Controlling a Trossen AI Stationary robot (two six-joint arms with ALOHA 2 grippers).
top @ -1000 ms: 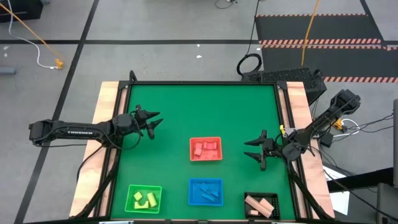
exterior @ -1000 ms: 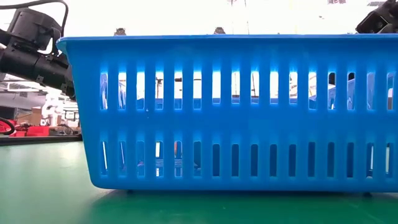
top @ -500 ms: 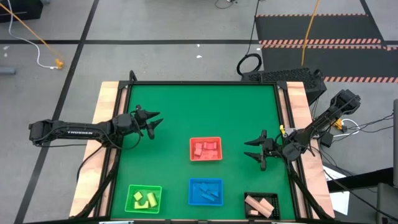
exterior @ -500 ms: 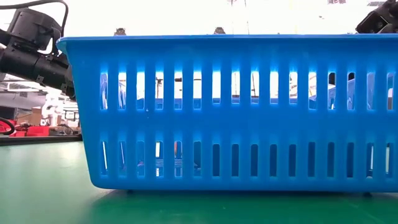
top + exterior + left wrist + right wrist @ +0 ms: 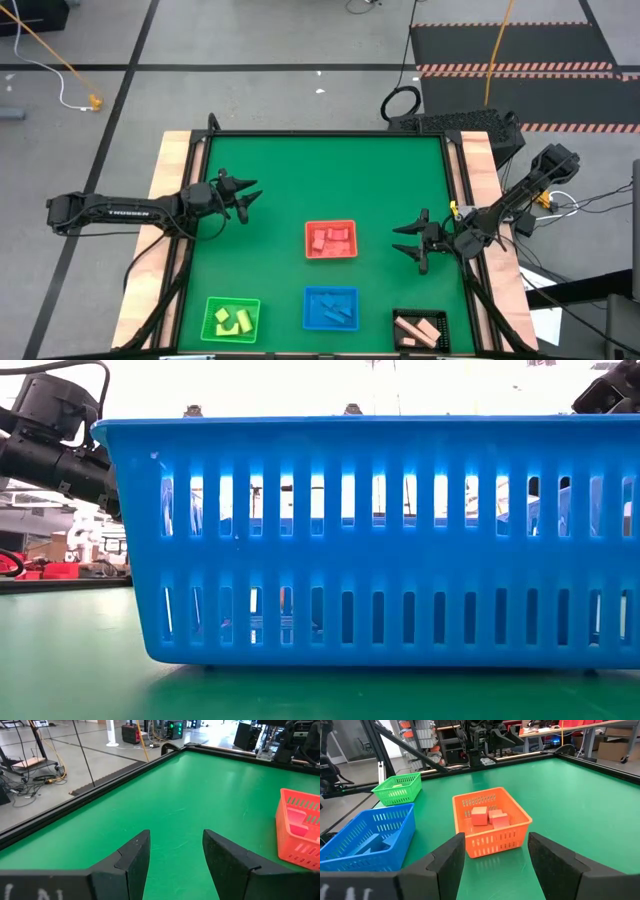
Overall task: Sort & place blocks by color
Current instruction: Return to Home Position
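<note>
Currently on my screens, item by item.

Table (image 5: pixel 330 170): green top, wooden strips along both sides.

Left gripper (image 5: pixel 250 197): hovering over the left part of the table, near its edge, and pointing toward the middle. The jaws are released and part open with nothing between them. Through its wrist camera I see bare green surface past the fingers (image 5: pixel 132 862).

Right gripper (image 5: pixel 398 238): over the right part of the table, just beside the red basket (image 5: pixel 330 223) and apart from it. The jaws are likewise released and empty, facing that basket.

Red basket: near the middle of the table. It holds the red blocks (image 5: pixel 489 815), lying close together.

Blue basket (image 5: pixel 330 289): directly on the near side of the red one. The blue blocks (image 5: pixel 332 310) lie inside. This basket's slotted wall fills almost my whole low view.

Green basket (image 5: pixel 231 300): near-left corner of the table. It holds the yellow-green blocks (image 5: pixel 232 320).

Black basket (image 5: pixel 420 312): near-right corner. It holds the tan blocks (image 5: pixel 418 327).

I count no block lying loose on the table.
</note>
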